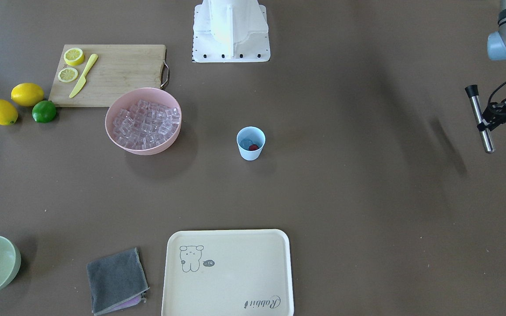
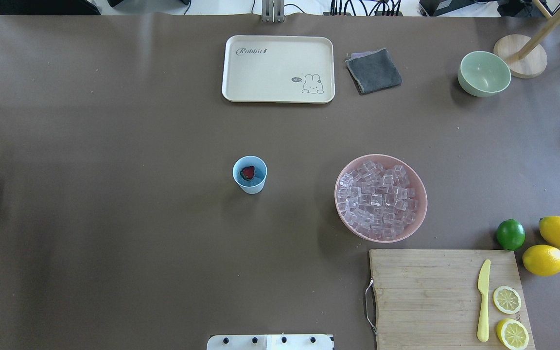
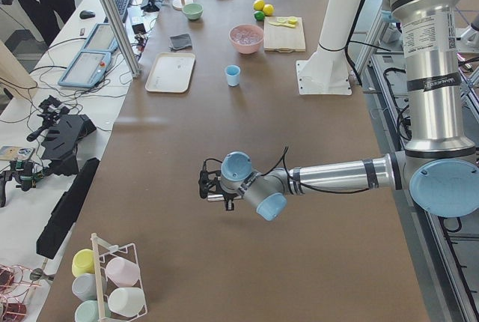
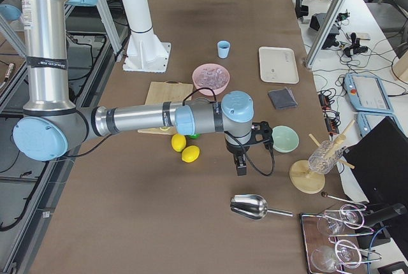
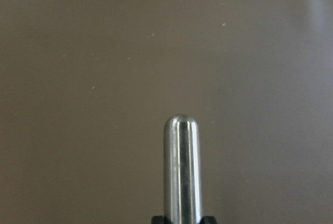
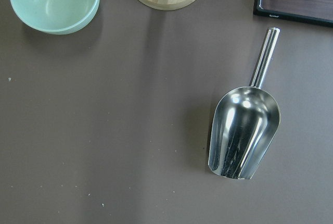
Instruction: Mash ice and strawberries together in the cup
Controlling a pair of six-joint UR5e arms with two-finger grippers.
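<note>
My left gripper (image 1: 482, 126) clamps its jaws on a slim steel muddler rod (image 1: 477, 107), well apart at 3 o'clock of the small light-blue plastic cup (image 1: 251, 143) in the front-facing view. A red bumpy strawberry (image 2: 247, 173) lies inside. Mashing looks finished; next I must put the rod down away from the cup. Whether the jaws of my right gripper (image 4: 241, 164) are wide or narrow, I cannot tell.

Bare table (image 2: 114, 218) rings the cup (image 2: 251, 188); the pink bowl (image 2: 382, 238) (robot's right) stands well apart.
</note>
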